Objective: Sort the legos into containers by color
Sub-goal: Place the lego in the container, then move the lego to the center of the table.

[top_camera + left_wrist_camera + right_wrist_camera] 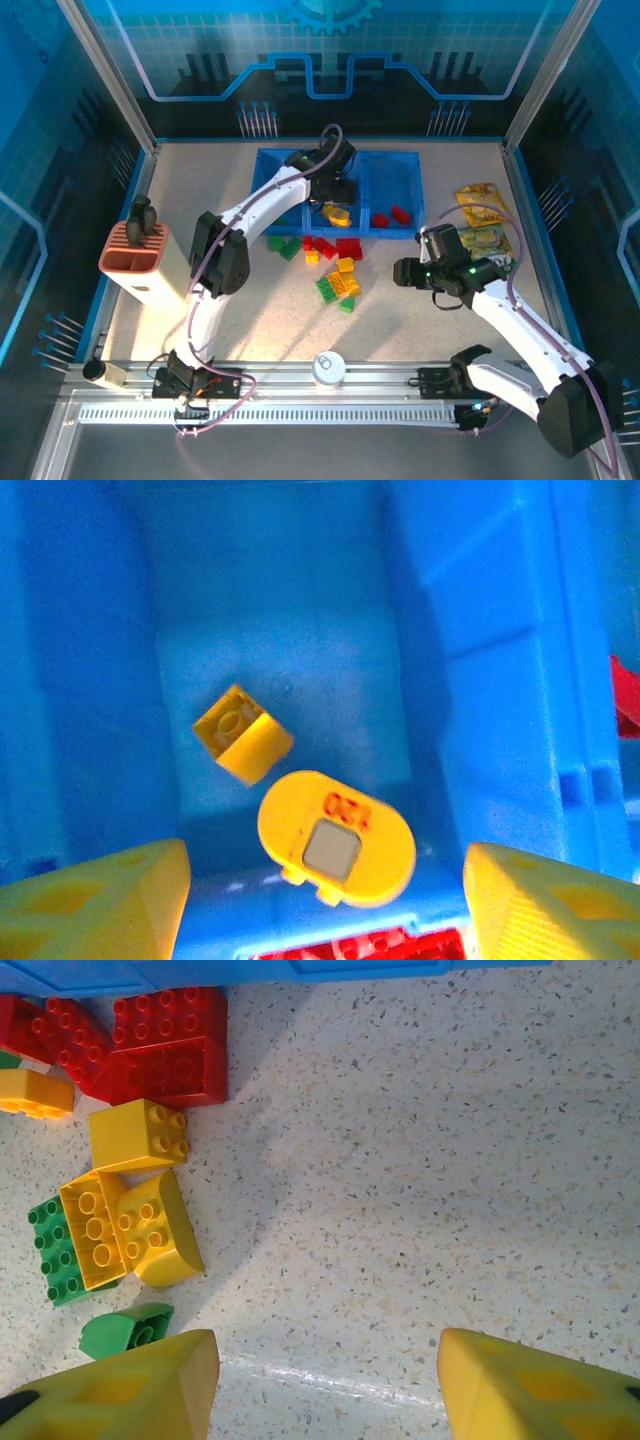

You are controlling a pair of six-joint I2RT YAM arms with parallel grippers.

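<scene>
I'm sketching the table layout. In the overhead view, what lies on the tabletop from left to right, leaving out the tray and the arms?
salmon holder → loose legos → snack packets

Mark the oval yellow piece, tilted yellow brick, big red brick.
oval yellow piece point(336, 837): left wrist view, its flat face.
tilted yellow brick point(255, 750): left wrist view, its smooth side.
big red brick point(168, 1048): right wrist view, its centre.
</scene>
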